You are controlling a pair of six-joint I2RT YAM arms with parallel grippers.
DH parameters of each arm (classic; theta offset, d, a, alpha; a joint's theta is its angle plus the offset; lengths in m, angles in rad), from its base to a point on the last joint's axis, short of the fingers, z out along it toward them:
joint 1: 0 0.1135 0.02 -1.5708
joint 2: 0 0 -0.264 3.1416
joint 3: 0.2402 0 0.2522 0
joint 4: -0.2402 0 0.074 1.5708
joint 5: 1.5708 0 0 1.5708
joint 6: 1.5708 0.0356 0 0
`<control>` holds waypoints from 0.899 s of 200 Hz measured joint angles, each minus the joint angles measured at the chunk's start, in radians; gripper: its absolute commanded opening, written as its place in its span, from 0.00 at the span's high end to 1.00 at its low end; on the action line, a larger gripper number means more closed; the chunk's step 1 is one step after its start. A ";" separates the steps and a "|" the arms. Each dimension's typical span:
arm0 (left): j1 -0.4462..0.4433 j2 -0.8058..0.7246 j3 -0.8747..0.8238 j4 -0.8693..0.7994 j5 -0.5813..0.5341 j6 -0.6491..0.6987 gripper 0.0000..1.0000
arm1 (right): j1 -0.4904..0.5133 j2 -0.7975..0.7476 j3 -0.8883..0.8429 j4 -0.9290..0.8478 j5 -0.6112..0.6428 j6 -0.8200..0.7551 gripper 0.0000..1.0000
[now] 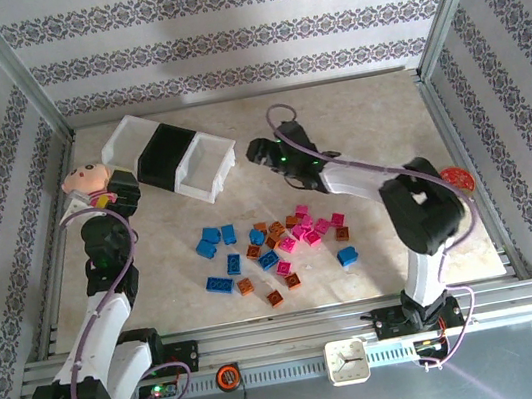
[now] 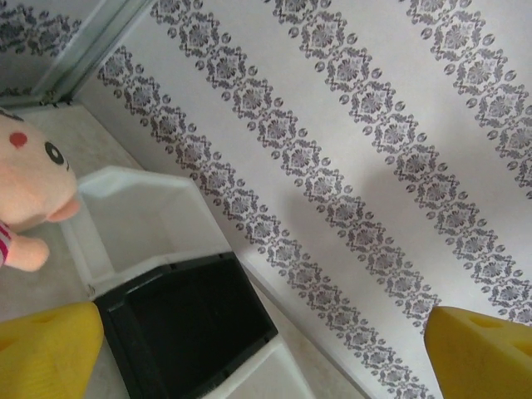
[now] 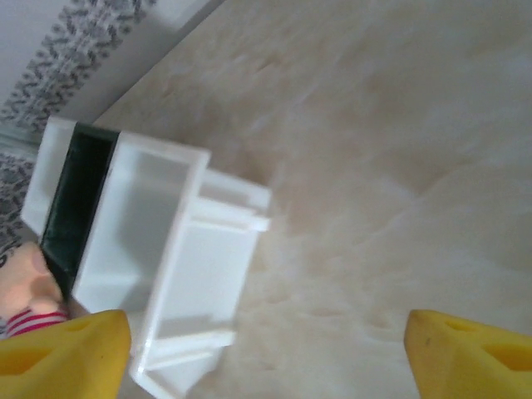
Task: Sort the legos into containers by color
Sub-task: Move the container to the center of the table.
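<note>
Our right gripper (image 3: 262, 337) hangs with fingers spread wide and nothing between them, just beside the nearest white bin (image 3: 158, 146). Our left gripper (image 2: 264, 328) is equally spread, facing the black bin (image 2: 189, 326) and the far white bin (image 2: 133, 218). All three containers look empty. The legos (image 1: 276, 247) lie scattered behind the right gripper, toward its base. We judge them light, rigid and slick, best pinched across flat sides.

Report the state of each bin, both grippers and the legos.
left white bin, empty
black bin, empty
right white bin, empty
legos, loose on the table, unsorted
left gripper, open, holding nothing
right gripper, open, holding nothing
</note>
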 measured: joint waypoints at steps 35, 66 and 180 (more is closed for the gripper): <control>0.000 -0.060 -0.011 -0.020 0.036 -0.016 0.01 | 0.059 0.175 0.163 0.006 -0.022 0.084 0.25; 0.000 -0.080 -0.010 -0.073 0.079 -0.024 0.05 | 0.090 0.271 0.286 -0.005 -0.025 0.148 0.34; 0.000 -0.044 0.099 -0.298 0.238 -0.004 0.16 | 0.097 0.441 0.617 -0.352 -0.018 0.175 0.64</control>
